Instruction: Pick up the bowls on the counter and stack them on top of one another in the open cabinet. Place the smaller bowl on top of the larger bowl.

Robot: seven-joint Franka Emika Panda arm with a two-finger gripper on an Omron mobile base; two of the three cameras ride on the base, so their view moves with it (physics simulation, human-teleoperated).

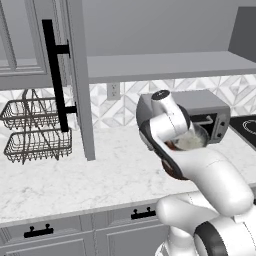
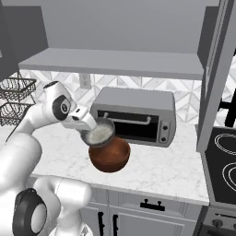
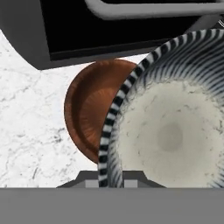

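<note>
My gripper (image 2: pixel 90 125) is shut on the rim of the smaller bowl (image 2: pixel 99 132), a dark-grey striped bowl with a pale speckled inside. It hangs tilted, lifted off the counter (image 2: pixel 156 170) in front of the toaster oven. Just below and beside it, the larger bowl (image 2: pixel 109 157), reddish-brown and glossy, stands upright on the counter. In the hand view the smaller bowl (image 3: pixel 170 131) covers the right half, its rim between my gripper's (image 3: pixel 109 180) fingers, and the larger bowl (image 3: pixel 87 113) lies under it to the left. The open cabinet's shelf (image 2: pixel 115 62) is bare, above the oven.
A grey toaster oven (image 2: pixel 133 115) stands against the wall behind the bowls. The cabinet door (image 1: pixel 75 75) with its black bar handle hangs open on the left. Wire baskets (image 1: pixel 32 130) sit at the counter's far left. A black stove top (image 2: pixel 226 161) lies to the right.
</note>
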